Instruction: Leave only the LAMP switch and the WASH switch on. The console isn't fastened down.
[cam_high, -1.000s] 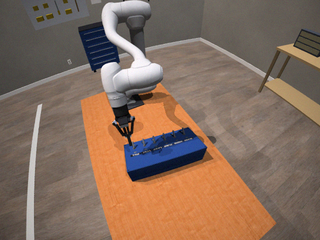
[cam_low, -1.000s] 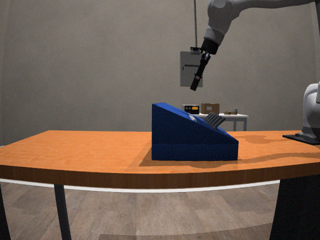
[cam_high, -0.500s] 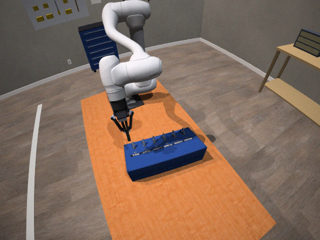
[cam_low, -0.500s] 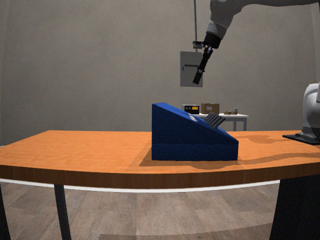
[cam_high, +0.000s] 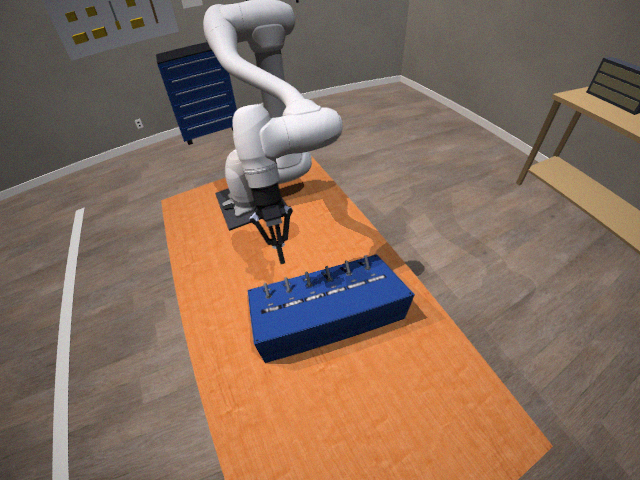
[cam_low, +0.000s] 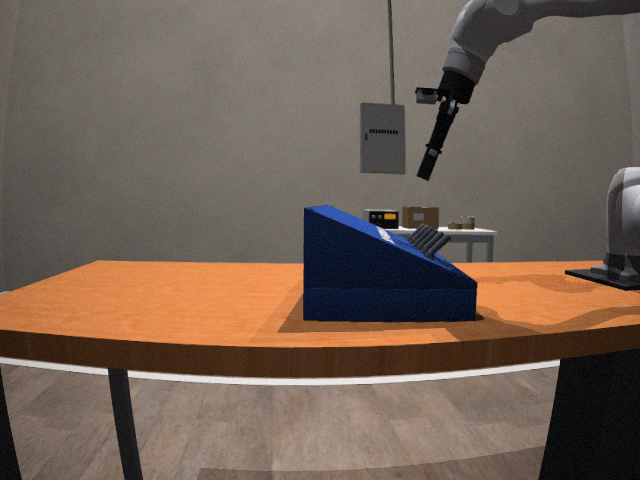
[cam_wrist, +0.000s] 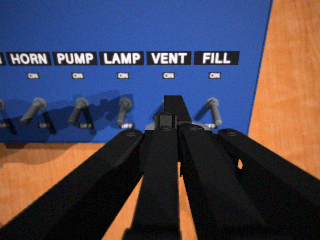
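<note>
Closed hand above the switch console

Top: we see the hand (cam_high: 281, 254) (cam_low: 423, 170) (cam_wrist: 172, 109) with fingers together, gripping nothing, near the switch side of the blue console (cam_high: 330, 315) (cam_low: 382, 268) (cam_wrist: 150, 25), which sits on the orange desk (cam_high: 372, 403) (cam_low: 206, 294) (cam_wrist: 295, 50); exterior: we find the hand above the console's sloped face, well apart from it; wrist: we read the LAMP switch (cam_wrist: 123, 111) lever pointing toward OFF, the fingers partly hiding the VENT switch, and cannot make out a WASH label
</note>
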